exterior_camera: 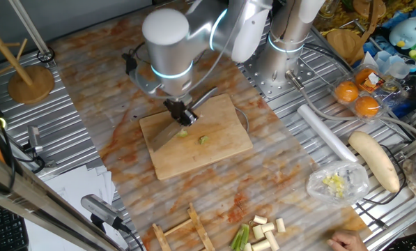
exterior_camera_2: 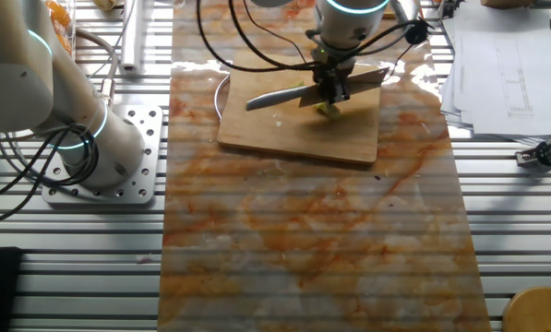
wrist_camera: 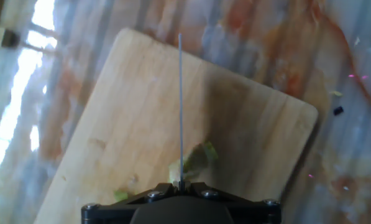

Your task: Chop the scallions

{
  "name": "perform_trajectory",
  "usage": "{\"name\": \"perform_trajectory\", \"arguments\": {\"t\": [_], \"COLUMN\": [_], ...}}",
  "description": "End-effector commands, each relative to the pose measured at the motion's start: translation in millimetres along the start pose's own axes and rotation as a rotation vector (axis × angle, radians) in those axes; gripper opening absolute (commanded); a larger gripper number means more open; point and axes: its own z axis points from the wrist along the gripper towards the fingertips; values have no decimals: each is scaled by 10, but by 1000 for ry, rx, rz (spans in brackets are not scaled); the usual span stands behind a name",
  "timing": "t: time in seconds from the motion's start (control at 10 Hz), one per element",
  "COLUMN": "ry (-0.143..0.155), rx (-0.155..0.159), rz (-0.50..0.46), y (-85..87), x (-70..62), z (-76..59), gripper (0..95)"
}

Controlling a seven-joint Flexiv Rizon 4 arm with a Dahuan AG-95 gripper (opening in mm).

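Note:
My gripper (exterior_camera: 182, 115) is shut on a knife (exterior_camera: 167, 131), held low over the wooden board (exterior_camera: 221, 150). The blade points toward the board's left front corner. A small green scallion piece (exterior_camera: 184, 132) lies right under the blade, and another bit (exterior_camera: 204, 139) sits just beside it. In the other fixed view the gripper (exterior_camera_2: 332, 83) holds the knife (exterior_camera_2: 275, 97) across the board (exterior_camera_2: 284, 134), above the scallion (exterior_camera_2: 329, 109). The hand view shows the blade (wrist_camera: 180, 106) edge-on, with a scallion piece (wrist_camera: 196, 157) close to the gripper (wrist_camera: 181, 185). Several cut scallion pieces (exterior_camera: 263, 233) lie at the table's front.
A plastic bag (exterior_camera: 336, 183) with chopped bits, a long pale vegetable (exterior_camera: 375, 160) and oranges (exterior_camera: 357, 97) sit to the right. A person's hand (exterior_camera: 343, 242) shows at the front edge. A wooden stand (exterior_camera: 30, 80) is at the back left. Papers (exterior_camera_2: 506, 65) lie beside the mat.

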Motion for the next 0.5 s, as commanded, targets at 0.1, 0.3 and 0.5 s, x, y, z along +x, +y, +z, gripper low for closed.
{"name": "perform_trajectory", "arguments": {"t": [0.1,0.3,0.5], "ry": [14,26,23], "rx": [1,8,18], "rz": [-41,-133,-194], "y": [-38,-61,-64], "x": [69,87,88], "z": [-40,-21,-19], "gripper": [0,0,0]}}
